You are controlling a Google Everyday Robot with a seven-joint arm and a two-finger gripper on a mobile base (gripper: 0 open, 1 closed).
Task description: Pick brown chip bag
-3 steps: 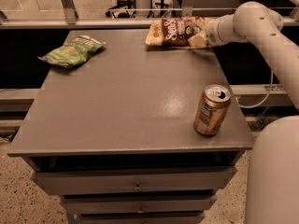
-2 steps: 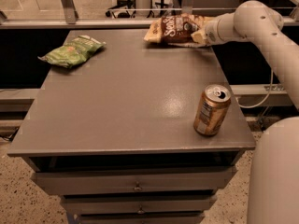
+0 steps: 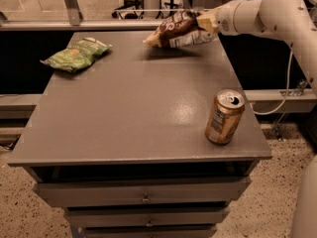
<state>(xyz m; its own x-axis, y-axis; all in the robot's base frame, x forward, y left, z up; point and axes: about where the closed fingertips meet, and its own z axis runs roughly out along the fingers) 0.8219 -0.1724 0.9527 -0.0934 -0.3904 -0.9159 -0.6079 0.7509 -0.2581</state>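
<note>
Tool (image 3: 208, 22) clamps brown chip bag (image 3: 177, 30) above table (image 3: 138, 108).

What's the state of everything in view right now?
brown bag: lifted off the table, left end hanging lower, held at its right end
gripper: above the table's far right edge, shut on brown bag
green bag: lying flat, far left
can: upright, near right, untouched
drawers: shut
</note>
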